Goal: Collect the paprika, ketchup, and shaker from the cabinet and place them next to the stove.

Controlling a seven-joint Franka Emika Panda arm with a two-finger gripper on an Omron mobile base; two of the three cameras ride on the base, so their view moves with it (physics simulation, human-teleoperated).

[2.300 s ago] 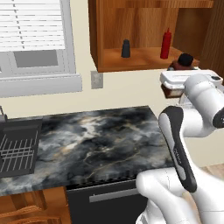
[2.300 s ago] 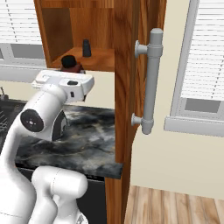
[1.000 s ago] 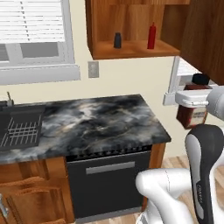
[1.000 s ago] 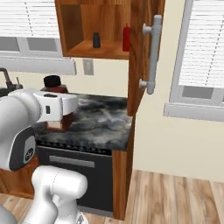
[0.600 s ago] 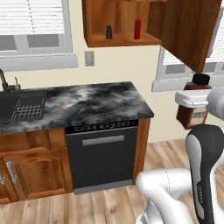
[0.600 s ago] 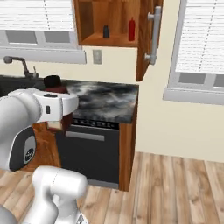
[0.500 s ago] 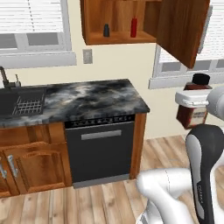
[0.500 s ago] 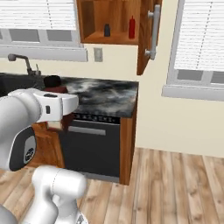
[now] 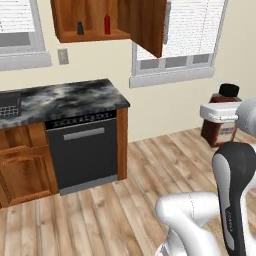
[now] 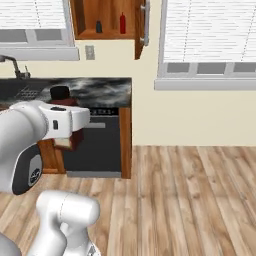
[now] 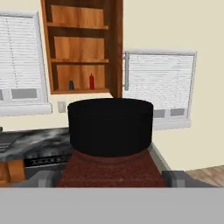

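My gripper [image 9: 220,113] is shut on the paprika [image 9: 221,131], a reddish-brown jar with a black cap, held in the air well away from the counter. The hand view has the paprika [image 11: 110,168] right in front, between the two fingertips. The same jar, the paprika [image 10: 64,141], is held upright between my fingers [image 10: 70,120]. Far off, the cabinet [image 9: 92,36] stands open. On its bottom shelf are the red ketchup [image 9: 107,24] and the dark shaker [image 9: 80,28], also visible as ketchup [image 10: 122,23], shaker [image 10: 98,27], ketchup [image 11: 91,82] and shaker [image 11: 71,85]. The stove is out of view.
A dark marble counter [image 9: 65,97] tops wooden cupboards and a black dishwasher front [image 9: 84,150]. A dish rack [image 9: 7,106] sits at its left end, with a faucet [image 10: 12,65] nearby. The cabinet door [image 9: 146,25] swings out to the right. Wide wooden floor [image 10: 190,195] lies between me and the counter.
The whole scene has shifted: the base has backed away and turned, so counter and cabinet look smaller and farther left. The paprika stays in my gripper.
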